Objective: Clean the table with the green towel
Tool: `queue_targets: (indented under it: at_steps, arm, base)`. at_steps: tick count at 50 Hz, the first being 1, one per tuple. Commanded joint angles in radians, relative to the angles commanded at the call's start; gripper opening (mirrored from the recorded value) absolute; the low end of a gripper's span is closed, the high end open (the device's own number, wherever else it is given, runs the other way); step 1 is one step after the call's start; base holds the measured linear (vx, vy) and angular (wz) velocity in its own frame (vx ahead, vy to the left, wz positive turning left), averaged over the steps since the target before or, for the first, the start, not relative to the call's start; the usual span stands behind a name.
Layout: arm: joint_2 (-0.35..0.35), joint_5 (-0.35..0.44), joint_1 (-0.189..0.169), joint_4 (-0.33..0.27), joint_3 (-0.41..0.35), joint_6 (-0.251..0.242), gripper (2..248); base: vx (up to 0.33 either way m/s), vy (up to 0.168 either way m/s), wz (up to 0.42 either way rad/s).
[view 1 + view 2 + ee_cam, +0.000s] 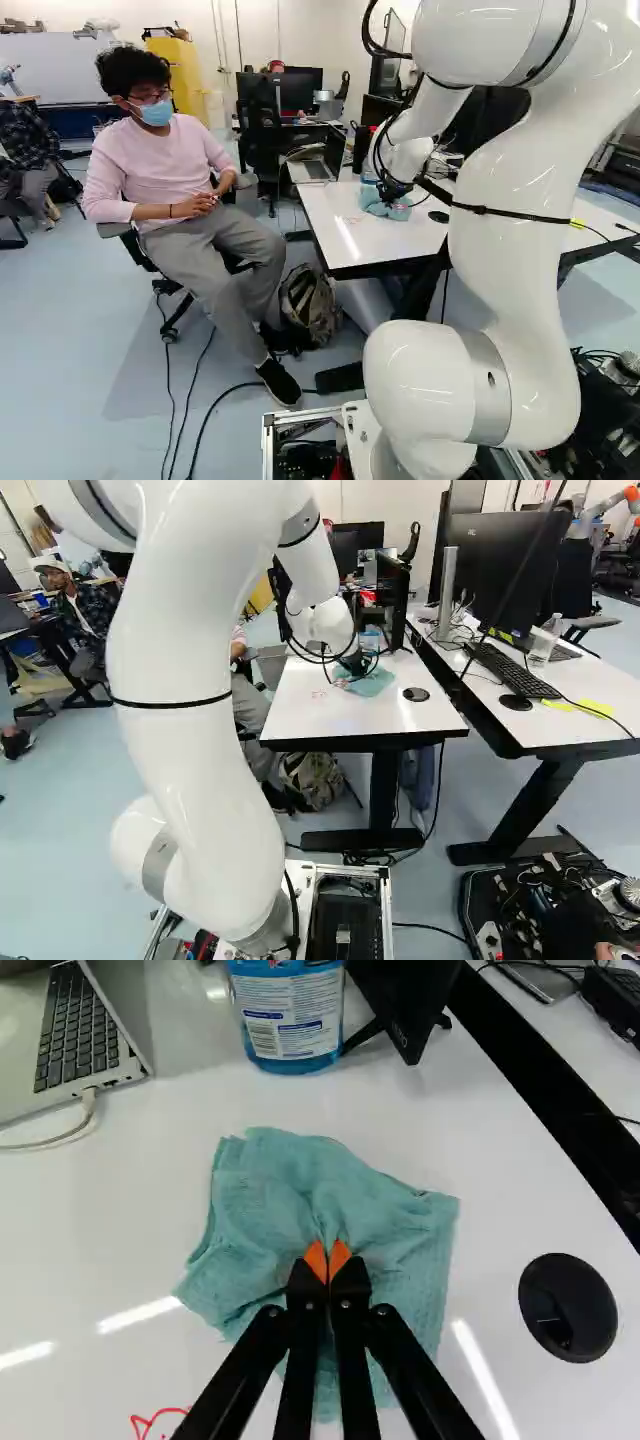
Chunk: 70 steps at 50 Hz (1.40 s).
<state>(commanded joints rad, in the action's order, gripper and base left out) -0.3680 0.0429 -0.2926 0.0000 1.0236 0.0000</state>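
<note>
In the right base view the gripper (354, 664) is low over the white table (290, 717), at the green towel (374, 684). The wrist view shows the gripper (328, 1263) shut on a pinch of the towel (400, 1220), near its middle, with folds running out from the orange fingertips. The rest of the cloth lies crumpled and spread around and beneath the fingers. Red marker lines (155, 1422) show on the white surface beside the towel, on the gripper's near side.
Ahead of the towel stand a blue bottle (290, 1025) and a black stand (405, 1005), with a laptop (85, 1035) beside them. A round black disc (568, 1307) sits on the tabletop. A seated person and a backpack (309, 305) are beside the table. Another desk adjoins it.
</note>
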Motion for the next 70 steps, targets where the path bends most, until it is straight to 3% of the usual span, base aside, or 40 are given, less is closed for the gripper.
queue_targets:
  at_steps: [11,23,54,70]
  arm:
    - [-0.044,0.0,-0.001,0.0,0.056,0.0,24]
    - [-0.072,0.0,0.022,0.0,0.092,0.0,24]
    - [-0.044,0.0,0.107,0.0,0.056,0.0,24]
    - [0.008,0.0,0.132,0.0,-0.01,0.0,24]
  base:
    - [0.0,0.0,0.0]
    - [0.0,0.0,0.0]
    - [0.0,0.0,0.0]
    - [0.0,0.0,0.0]
